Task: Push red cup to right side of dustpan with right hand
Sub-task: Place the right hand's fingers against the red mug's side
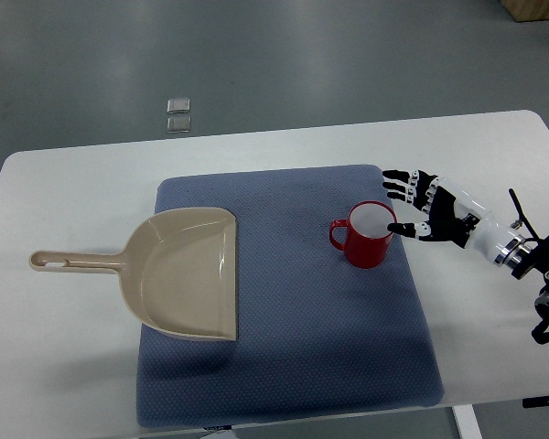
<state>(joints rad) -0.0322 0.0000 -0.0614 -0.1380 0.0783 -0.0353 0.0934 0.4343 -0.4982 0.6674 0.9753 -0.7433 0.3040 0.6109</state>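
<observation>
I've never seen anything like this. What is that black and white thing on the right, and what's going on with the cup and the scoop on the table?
That is a humanoid robot's right hand, with jointed fingers, reaching in from the right. The single camera looks steeply down from the robot's own side. On the white table lies a blue mat. On the mat sit a beige dustpan, its handle pointing left, and a red cup. The hand's fingers are spread; one fingertip reaches the cup's rim. Nothing is held. The left hand is out of view.
</observation>
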